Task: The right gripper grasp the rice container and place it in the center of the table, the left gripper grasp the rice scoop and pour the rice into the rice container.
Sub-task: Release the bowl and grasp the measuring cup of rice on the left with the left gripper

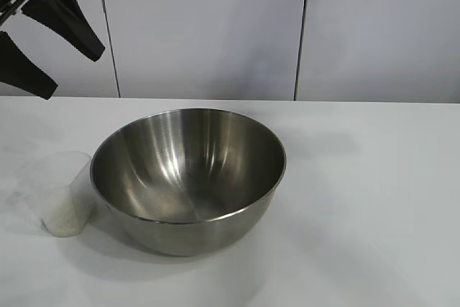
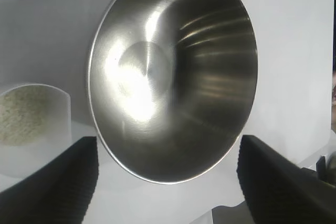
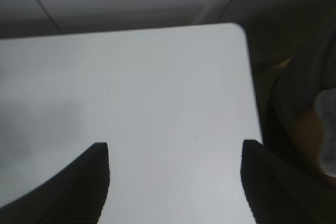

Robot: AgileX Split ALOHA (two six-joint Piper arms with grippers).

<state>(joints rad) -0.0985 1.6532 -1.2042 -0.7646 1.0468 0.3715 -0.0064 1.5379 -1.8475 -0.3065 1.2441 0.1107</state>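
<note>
Standing apart on both: left gripper (image 1: 54,59) hanging near rice scoop (image 1: 66,195), right gripper (image 3: 176,182) hovering over table (image 3: 157,87), rice container (image 1: 188,177) sitting centred.

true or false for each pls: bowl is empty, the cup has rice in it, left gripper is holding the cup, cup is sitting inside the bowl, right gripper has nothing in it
1. The rice container is empty. True: its shiny inside shows no grains.
2. The rice scoop has rice in it. True: a pale heap lies in its bottom.
3. The left gripper is holding the scoop. False: its fingers stand apart with nothing between them, raised above the table at the exterior view's upper left.
4. The scoop sits inside the container. False: it stands on the table beside the container, at its left in the exterior view.
5. The right gripper holds nothing. True: its open fingers frame only bare table near a corner.
</note>
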